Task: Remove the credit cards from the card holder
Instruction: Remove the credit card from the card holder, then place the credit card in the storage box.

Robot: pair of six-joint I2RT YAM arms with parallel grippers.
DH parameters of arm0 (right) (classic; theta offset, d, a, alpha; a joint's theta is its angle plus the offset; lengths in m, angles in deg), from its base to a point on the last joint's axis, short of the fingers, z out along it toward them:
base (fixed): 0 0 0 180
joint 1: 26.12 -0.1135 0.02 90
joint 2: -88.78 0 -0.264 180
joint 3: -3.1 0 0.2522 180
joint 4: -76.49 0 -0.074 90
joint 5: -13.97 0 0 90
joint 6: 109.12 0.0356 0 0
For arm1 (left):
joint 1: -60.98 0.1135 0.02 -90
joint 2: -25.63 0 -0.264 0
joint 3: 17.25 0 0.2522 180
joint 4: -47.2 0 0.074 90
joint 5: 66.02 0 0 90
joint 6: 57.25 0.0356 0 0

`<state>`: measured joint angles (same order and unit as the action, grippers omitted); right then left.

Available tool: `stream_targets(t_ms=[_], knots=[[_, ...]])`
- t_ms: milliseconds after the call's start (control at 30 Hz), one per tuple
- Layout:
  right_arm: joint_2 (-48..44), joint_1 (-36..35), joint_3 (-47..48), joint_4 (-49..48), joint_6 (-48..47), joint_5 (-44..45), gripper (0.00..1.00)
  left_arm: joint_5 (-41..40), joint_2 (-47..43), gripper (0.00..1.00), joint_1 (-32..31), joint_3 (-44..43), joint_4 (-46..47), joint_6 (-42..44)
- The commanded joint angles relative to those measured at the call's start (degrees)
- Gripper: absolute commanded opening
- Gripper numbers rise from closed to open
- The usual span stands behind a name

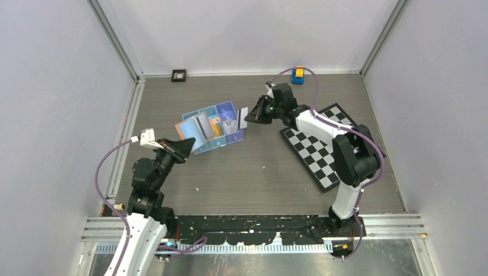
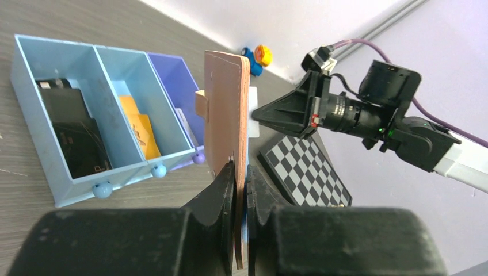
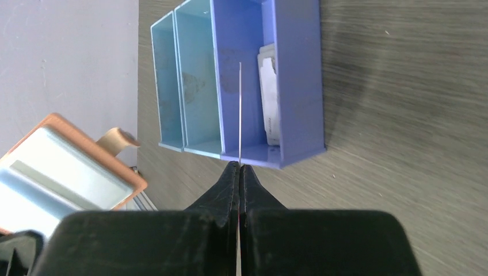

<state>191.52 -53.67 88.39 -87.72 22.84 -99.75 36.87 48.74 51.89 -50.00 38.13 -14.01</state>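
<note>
Closest to the lens in each wrist view are the black claws. The left claw [image 2: 240, 168] is shut tight on the bottom edge of the card holder [image 2: 224, 109]. The brown holder is held up on its edge, off the table. The right claw [image 3: 239, 167] is pressed together on a white card [image 3: 239, 109]. That card is seen edge-on as a thin line over the purple box of the tray.

From above, the grey table [image 1: 259, 172] is the biggest thing seen. A checkered board [image 1: 319, 152] is laid flat at 3 o'clock from the middle, under the right arm. The blue tray [image 1: 227, 109] is set near the middle, with three boxes side by side. The card holder is held open at 9 o'clock of the tray and partly over it, with the left claw at its 7 o'clock. The white card is held at 3 o'clock of the tray, apart from the holder.

A dark card [image 2: 75, 132] is laid in the end light blue box. An orange card [image 2: 141, 129] is laid in the middle box. Pale cards [image 3: 267, 92] are laid in the purple box.

A blue and yellow toy [image 1: 297, 75] is seen at 1 o'clock by the back wall. A small black square [image 1: 179, 75] is seen at 11 o'clock.
</note>
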Motion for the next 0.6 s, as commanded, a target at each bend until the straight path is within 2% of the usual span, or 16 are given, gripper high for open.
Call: stream_targets(t_ms=[0, 567], knots=[[2.8, -1.8, 7.1, 2.3, -2.2, -2.4, 0.00, -4.0, -3.8, 0.00, 0.2, -2.0, -2.3, 2.1], [19.7, -6.1, 33.5, 24.3, -12.7, 6.2, 0.00, -0.9, -1.9, 0.00, 0.2, -3.1, -1.8, 1.6]])
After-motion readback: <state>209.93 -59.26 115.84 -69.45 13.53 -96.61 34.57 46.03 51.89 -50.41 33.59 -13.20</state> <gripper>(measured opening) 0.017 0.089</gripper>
